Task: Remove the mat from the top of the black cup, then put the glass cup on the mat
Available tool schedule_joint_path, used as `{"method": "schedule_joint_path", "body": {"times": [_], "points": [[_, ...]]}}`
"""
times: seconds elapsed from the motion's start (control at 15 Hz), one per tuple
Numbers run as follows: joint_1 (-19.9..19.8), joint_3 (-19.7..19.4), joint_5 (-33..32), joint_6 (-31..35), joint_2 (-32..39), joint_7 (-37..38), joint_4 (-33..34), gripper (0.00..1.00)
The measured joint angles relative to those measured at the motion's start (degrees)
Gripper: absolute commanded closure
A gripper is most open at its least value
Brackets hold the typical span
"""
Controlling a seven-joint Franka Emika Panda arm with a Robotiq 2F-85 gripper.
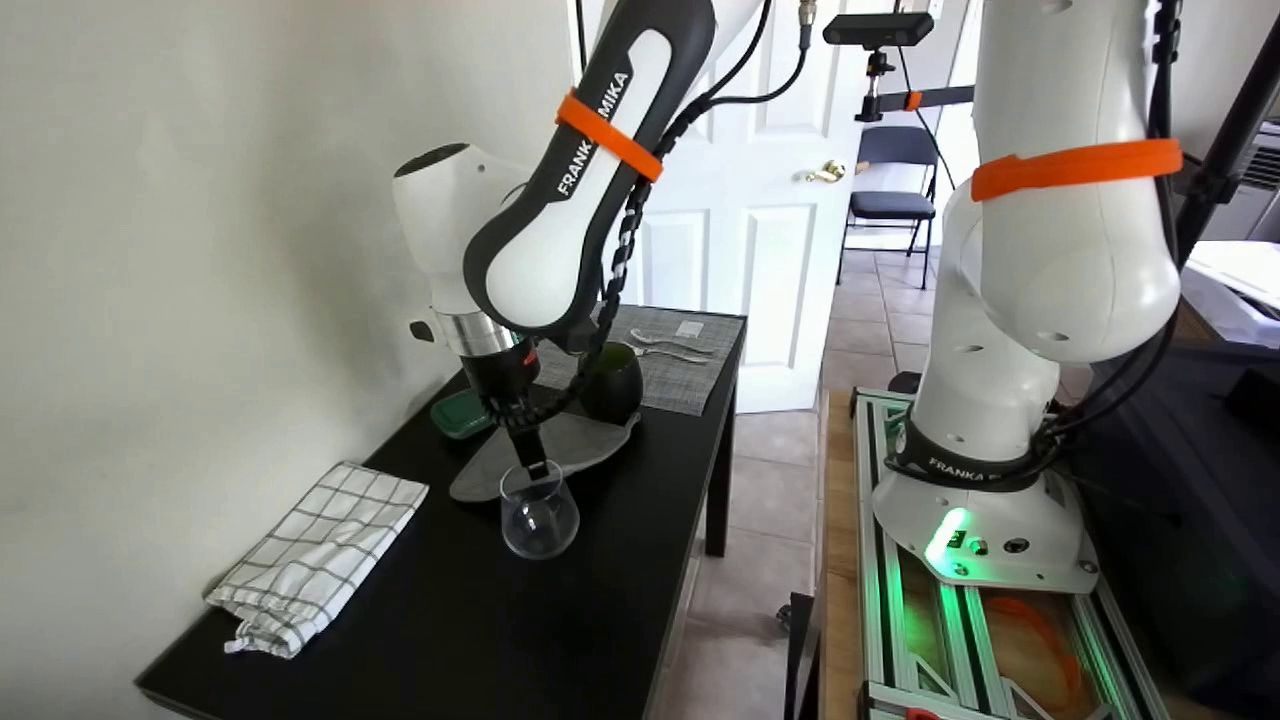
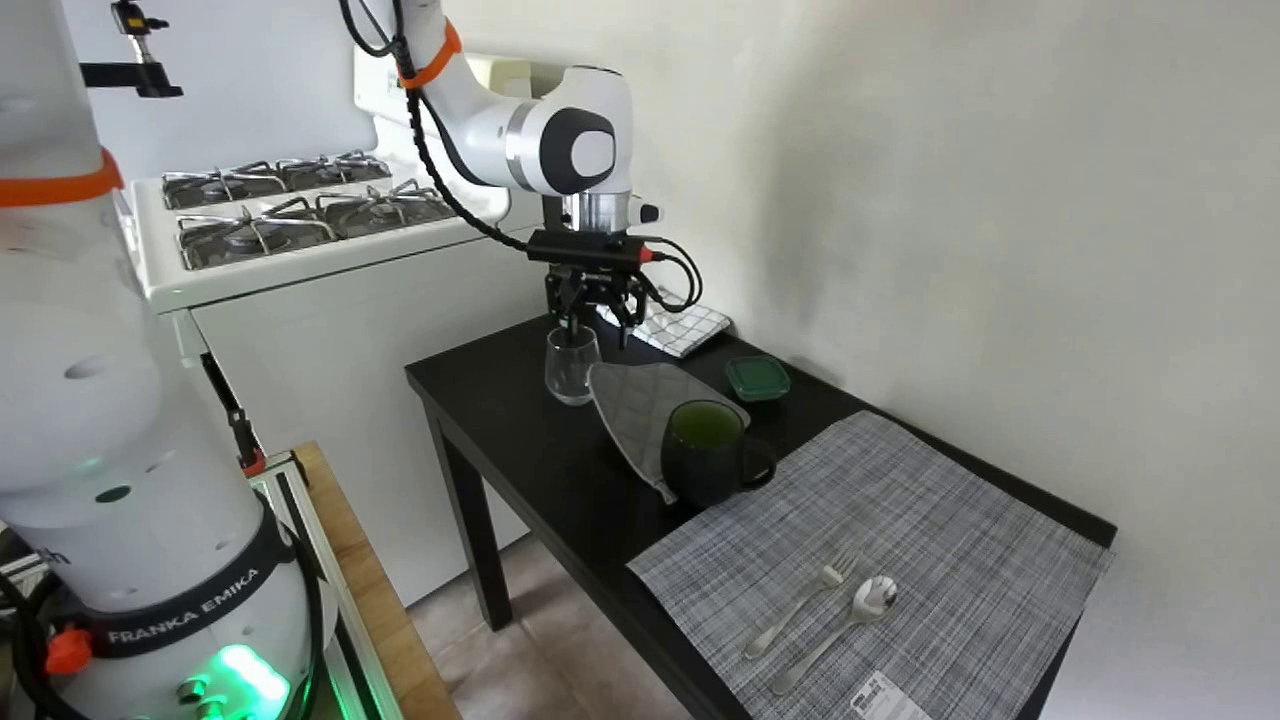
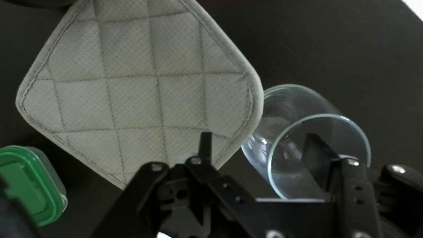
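In an exterior view, the stemless glass [image 1: 540, 525] stands on the bench [image 1: 450, 620] just beside the quilted pot holder [image 1: 585, 445]. In an exterior view, the dark mug [image 2: 703, 465] is uncovered, across the pot holder from the glass: removal looks done. In the wrist view, spread jaws straddle the glass's rim beside the pot holder, one finger [image 3: 315, 158] seemingly inside; gripping seems in hand. Next should come closing, lifting, then lowering onto the pot holder.

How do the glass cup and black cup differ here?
The glass cup is clear; the black cup is dark outside, green inside. The black cup has a handle; the glass cup shows none. The gripper is at the glass cup, clear of the black cup. Both stand upright.
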Motion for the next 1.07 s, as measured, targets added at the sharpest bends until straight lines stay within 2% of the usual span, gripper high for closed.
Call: {"method": "schedule_joint_path", "body": {"times": [0.27, 0.4, 1.07], "points": [[-0.37, 0.0, 2.13, 0.67, 0.11, -1.18, -0.45, 0.89], [-0.58, 0.0, 3.75, 0.68, 0.19, -2.02, -0.48, 1.0], [-1.8, 0.03, 9.56, 1.07, 0.78, -3.55, -0.51, 0.99]]}}
